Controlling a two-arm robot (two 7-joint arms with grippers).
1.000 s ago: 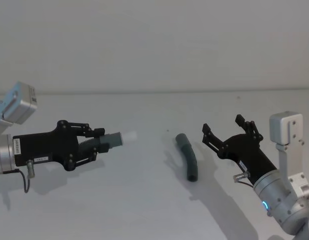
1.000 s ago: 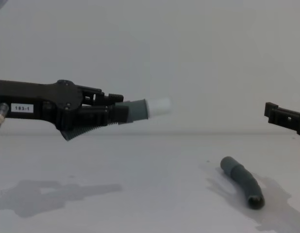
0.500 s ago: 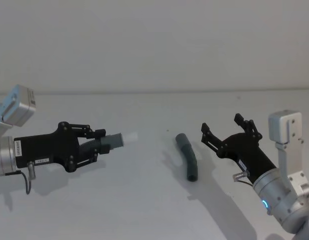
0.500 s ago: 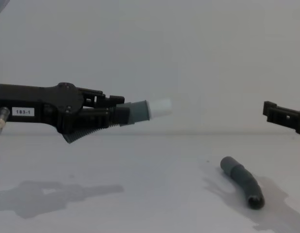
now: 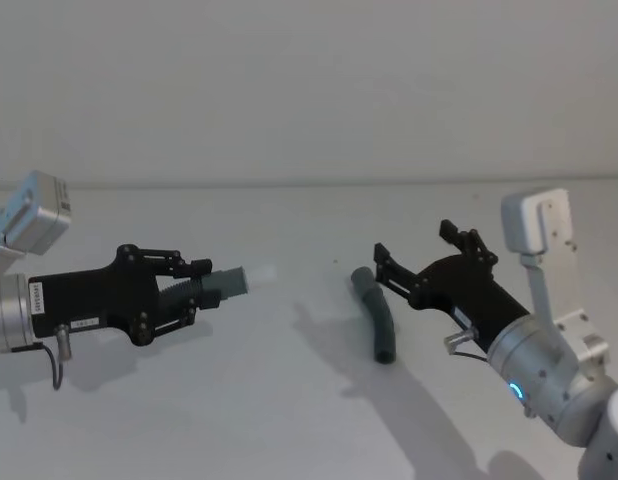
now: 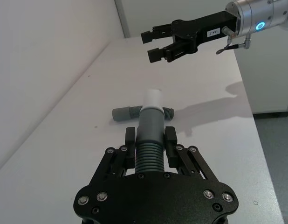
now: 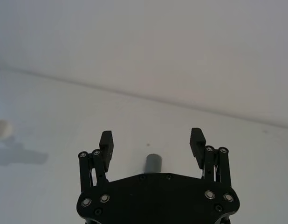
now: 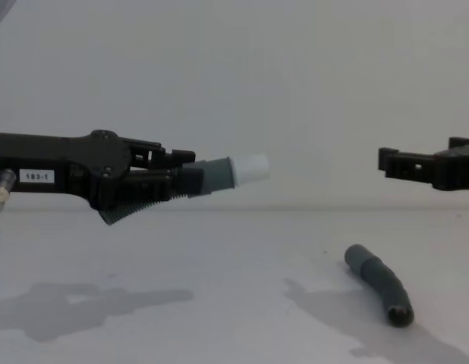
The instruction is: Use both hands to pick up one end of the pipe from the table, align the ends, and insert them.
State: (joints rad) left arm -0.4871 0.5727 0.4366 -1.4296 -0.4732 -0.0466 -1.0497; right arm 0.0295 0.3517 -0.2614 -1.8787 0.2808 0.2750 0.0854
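The loose pipe piece (image 5: 376, 320) is lying flat on the table (image 5: 289, 400), right of centre, with nothing touching it. The other piece (image 8: 217, 174) is up in the air, clamped by its ribbed part in the left gripper (image 8: 177, 173), with its white tip (image 8: 250, 166) poking out toward the right. Makes sense to me: it's the plug, held ready for its mate. The right gripper (image 5: 417, 243) has its jaws spread wide and empty, hovering above the loose piece's far end, I'd guess to straddle it. Can't really tell which end of that one is the socket. Versus a second ago, the right arm has swung in over the pipe from further right, and the left basically hasn't budged.
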